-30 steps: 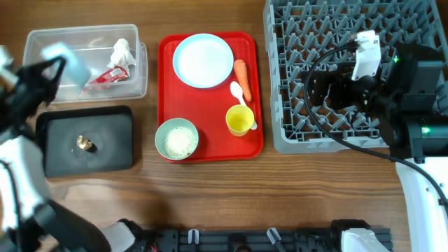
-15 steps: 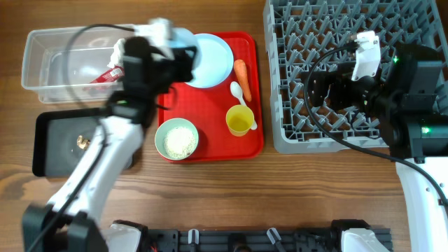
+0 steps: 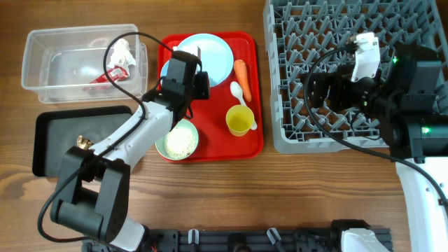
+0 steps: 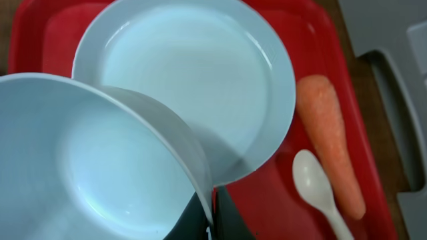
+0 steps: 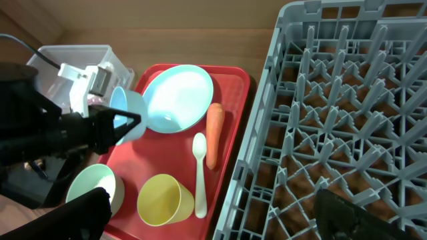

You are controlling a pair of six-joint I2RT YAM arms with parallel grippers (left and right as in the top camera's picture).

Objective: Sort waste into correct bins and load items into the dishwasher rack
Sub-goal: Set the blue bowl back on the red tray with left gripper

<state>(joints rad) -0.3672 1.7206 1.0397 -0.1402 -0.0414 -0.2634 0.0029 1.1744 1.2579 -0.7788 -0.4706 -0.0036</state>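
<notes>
Bowl [image 4: 100, 167], gripped by its rim in my left fingers [image 4: 230, 227], has swung from the tub [image 3: 42, 70] to over the tray [image 3: 210, 105], by the plate [image 3: 210, 59]. I guess the rack [image 3: 336, 21] is next. Right fingers [image 5: 347, 213] spread wide, empty.

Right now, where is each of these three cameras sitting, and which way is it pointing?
Overhead: fixed above the table, looking straight down at the red tray, the dishwasher rack and both arms.
Left wrist: on the left arm over the tray, looking down at the plate; its own jaws pinch the rim of the small blue bowl.
Right wrist: above the rack, facing across toward the tray; its open jaws' tips show at the bottom edge.
Shared: plate, carrot and spoon appear in all three.
</notes>
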